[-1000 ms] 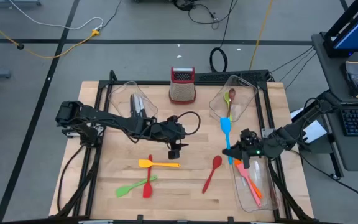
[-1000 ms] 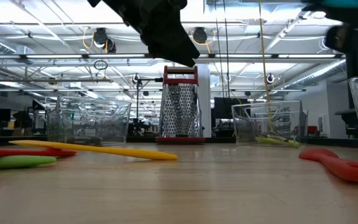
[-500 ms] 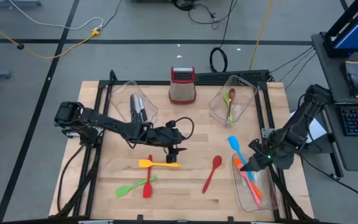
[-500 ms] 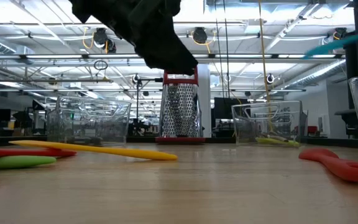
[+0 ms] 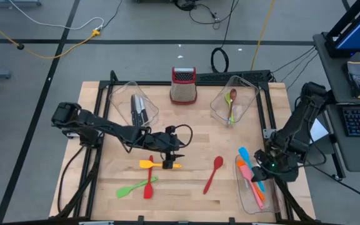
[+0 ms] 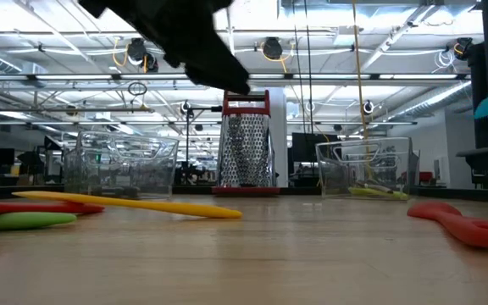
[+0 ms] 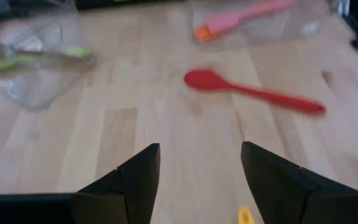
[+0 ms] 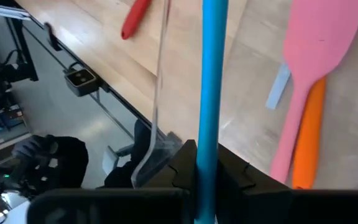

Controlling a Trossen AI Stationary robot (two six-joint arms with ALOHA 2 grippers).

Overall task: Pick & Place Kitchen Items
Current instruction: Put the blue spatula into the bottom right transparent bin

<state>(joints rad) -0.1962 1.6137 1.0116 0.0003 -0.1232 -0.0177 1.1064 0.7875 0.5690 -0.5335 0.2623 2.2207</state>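
Note:
My right gripper [image 5: 262,164] is shut on a blue spatula [image 5: 244,154] above the far end of the clear bin [image 5: 245,199] at the near right, where a pink spatula [image 8: 319,56] and an orange spatula [image 8: 303,146] lie. My left gripper [image 7: 197,180] hangs open well above the yellow spatula [image 5: 154,165] at the table's middle, touching nothing. A red spoon [image 5: 213,172] lies flat to its right. A green spatula [image 5: 132,187] and a red spatula [image 5: 149,181] lie crossed nearer the front. My right gripper pinches the blue spatula's handle [image 8: 208,127] between its two fingers. The handle runs crosswise between the fingers, across them. The spatula is lifted clear, its head [image 5: 243,152] pointing toward the table's middle over the bin's far end.
A metal grater [image 5: 183,85] with a red top stands at the far middle. One clear bin [image 5: 125,95] at the far left holds knives; another [image 5: 241,90] at the far right holds a green and a brown spoon. Bare wood lies between the red spoon and the front edge.
My right gripper has swung toward the table's near right with the blue spatula and rolled about its wrist. The spatula has turned about and come over the near-right bin. My left gripper has gone down and toward the near edge, closer to the yellow spatula, staying open.

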